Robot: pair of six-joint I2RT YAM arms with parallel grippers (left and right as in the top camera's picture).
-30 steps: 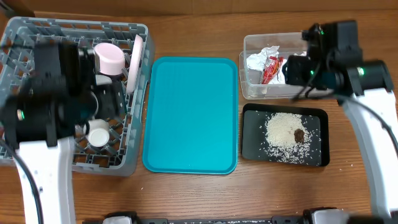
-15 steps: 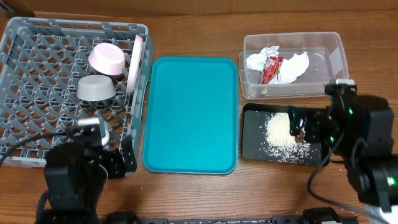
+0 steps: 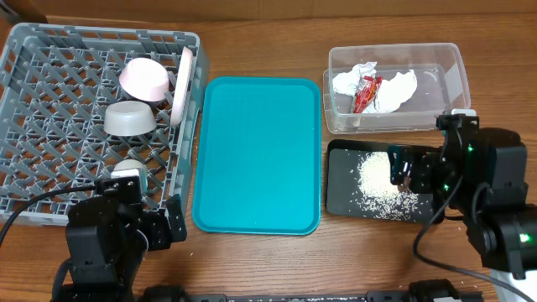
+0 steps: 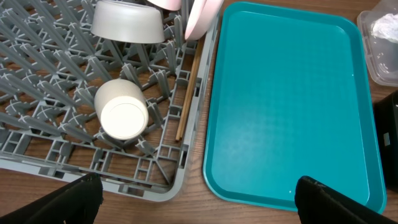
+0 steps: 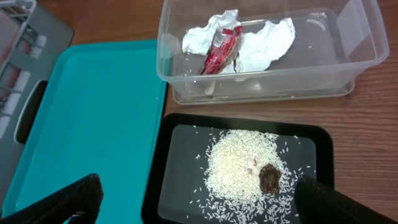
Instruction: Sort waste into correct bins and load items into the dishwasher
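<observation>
Left gripper (image 4: 199,202), right gripper (image 5: 199,199) wide apart, empty. Sorted by type: wrapper (image 5: 221,46) in far tub (image 5: 348,78), rice (image 5: 239,165) in black tray (image 5: 166,186).

**A:** Overhead: fixed above, facing straight down. It sits far enough off to take in the whole table (image 3: 268,260), with the dish rack (image 3: 50,92) left, the teal tray (image 3: 256,155) middle, and the clear tub (image 3: 432,80) and black tray (image 3: 340,184) right.

**B:** Left wrist?

**A:** Much nearer, tilted down and forward from the table's near side. The rack's near right corner fills its left part, the teal tray the rest.

**B:** Right wrist?

**A:** Same nearness and tilt, over the right side. Tub above, black tray below, teal tray at left.

**B:** Overlap?

**A:** Teal tray in all three. Left wrist catches a tub corner and a black tray sliver at its right edge. Right wrist clips the rack, upper left.
</observation>
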